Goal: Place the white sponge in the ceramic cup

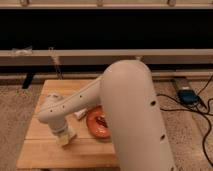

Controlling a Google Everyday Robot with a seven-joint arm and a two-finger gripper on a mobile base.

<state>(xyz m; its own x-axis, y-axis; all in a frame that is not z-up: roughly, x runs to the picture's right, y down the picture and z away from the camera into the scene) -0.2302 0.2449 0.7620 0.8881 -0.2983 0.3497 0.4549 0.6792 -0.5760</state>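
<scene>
One thick white arm (135,120), my own, fills the near right of the view. It bends at the elbow and reaches out toward nine o'clock over the light wooden desk (45,155). At the end of the perforated forearm my wrist turns down, and my jaws sit low over the desk at about eight o'clock from its middle. Whether they are wide or narrow I cannot tell.

Right at their tip is the small cream-white rectangular sponge (65,138). It is tilted and close to the desk top; I cannot tell if it is gripped or only touched.

At three o'clock from the sponge stands the wide orange-brown bowl (96,125), partly hidden behind my upper arm. A small whitish piece (80,115) shows at one o'clock from the sponge, between forearm and bowl; what it is I cannot tell. Farther back, near twelve o'clock, a pale object (54,95) shows above my forearm.

Beyond the desk at two o'clock, a dark blue-topped box (187,95) lies on the speckled floor (15,110) with black cables (205,112). Farthest off, a long pale rail (100,56) crosses a dark wall.
</scene>
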